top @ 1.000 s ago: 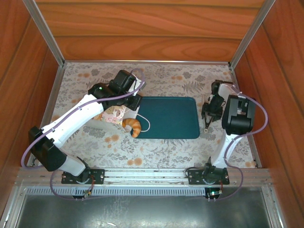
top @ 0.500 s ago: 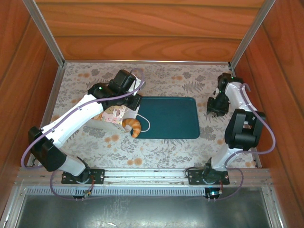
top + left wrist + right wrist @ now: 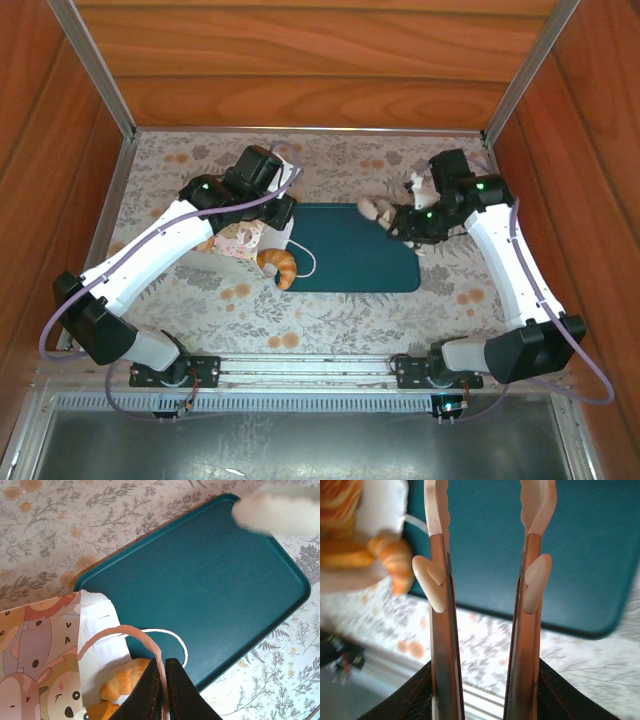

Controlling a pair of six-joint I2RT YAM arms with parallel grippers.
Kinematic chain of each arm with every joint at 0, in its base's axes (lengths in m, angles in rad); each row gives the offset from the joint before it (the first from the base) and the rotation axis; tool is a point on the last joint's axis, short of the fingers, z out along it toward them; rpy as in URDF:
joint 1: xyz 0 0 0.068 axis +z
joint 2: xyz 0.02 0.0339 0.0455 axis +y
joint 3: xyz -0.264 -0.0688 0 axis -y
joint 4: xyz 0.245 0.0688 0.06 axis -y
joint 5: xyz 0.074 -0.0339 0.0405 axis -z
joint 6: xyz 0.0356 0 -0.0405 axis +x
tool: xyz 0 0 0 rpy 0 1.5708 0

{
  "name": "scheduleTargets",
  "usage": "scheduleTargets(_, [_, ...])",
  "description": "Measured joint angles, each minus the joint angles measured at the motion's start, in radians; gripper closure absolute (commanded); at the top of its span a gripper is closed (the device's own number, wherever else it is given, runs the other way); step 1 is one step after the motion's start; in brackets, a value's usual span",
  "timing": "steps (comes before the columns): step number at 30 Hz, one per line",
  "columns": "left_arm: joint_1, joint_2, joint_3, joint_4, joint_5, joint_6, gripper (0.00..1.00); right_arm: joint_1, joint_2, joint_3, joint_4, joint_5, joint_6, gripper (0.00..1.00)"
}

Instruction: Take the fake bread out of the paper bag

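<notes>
the left gripper (image 3: 163, 692) was pinched shut on a loop handle (image 3: 131, 631) of the paper bag (image 3: 42, 645). the right gripper (image 3: 488, 510) held a pair of tongs over the teal tray (image 3: 215, 595). a croissant (image 3: 280, 266) poked from the bag's mouth just beside the tray. by my reading no fake bread was fully out yet, so the whole removal was left to do.

**Pincer pinched on the bag's handle**

At the bottom edge, the left pincer (image 3: 163, 695) has its dark fingers (image 3: 147, 692) pressed together on a pinkish cord handle (image 3: 125, 628) of the paper bag (image 3: 45, 650). The bag sits lower left, with its white-lined mouth facing the teal tray (image 3: 210, 580). Golden fake bread (image 3: 125, 677) shows in the mouth. A white cord loop (image 3: 175, 637) lies on the tray, which rests on the floral bench (image 3: 60, 525). A pale blurred shape (image 3: 275, 515) hangs over the tray's far corner.
</notes>
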Motion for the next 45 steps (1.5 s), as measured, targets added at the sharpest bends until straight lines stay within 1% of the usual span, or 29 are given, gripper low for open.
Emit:
scheduleTargets(3, [0.000,0.000,0.000,0.000,-0.002,-0.006,0.90,0.079,0.005,-0.053,0.023,-0.087,0.019,0.53])
scheduleTargets(6, [0.000,0.000,0.000,0.000,-0.005,-0.009,0.91,0.193,0.048,-0.080,0.047,-0.146,0.035,0.52])
scheduleTargets(8, [0.000,0.000,0.000,0.000,-0.005,-0.014,0.91,0.257,0.091,-0.081,0.064,-0.170,0.038,0.52])
scheduleTargets(10, [0.000,0.000,0.000,0.000,-0.009,-0.019,0.96,0.314,0.135,-0.081,0.087,-0.185,0.042,0.52])
scheduleTargets(13, [0.000,-0.002,0.000,0.000,-0.023,-0.027,0.99,0.353,0.175,-0.080,0.117,-0.199,0.046,0.50])
scheduleTargets(20, [0.000,-0.007,0.000,0.000,-0.026,-0.029,1.00,0.380,0.253,-0.071,0.146,-0.199,0.045,0.49])
scheduleTargets(28, [0.000,-0.007,0.000,0.000,-0.022,-0.029,1.00,0.406,0.360,-0.018,0.168,-0.206,0.024,0.50])
scheduleTargets(32, [0.000,-0.007,0.000,0.000,-0.022,-0.029,1.00,0.419,0.418,0.009,0.163,-0.202,0.011,0.54])
scheduleTargets(34, [0.000,-0.007,0.000,0.000,-0.022,-0.029,1.00,0.422,0.437,0.012,0.159,-0.195,0.006,0.59])
scheduleTargets(37, [0.000,-0.008,-0.001,0.000,-0.023,-0.029,1.00,0.424,0.440,0.014,0.150,-0.178,-0.003,0.64])
scheduleTargets(40, [0.000,-0.010,-0.001,-0.001,-0.024,-0.029,1.00,0.423,0.426,0.019,0.148,-0.164,-0.007,0.67])
scheduleTargets(45, [0.000,-0.022,-0.002,-0.002,-0.037,-0.030,1.00,0.424,0.360,0.023,0.130,-0.123,-0.007,0.68])
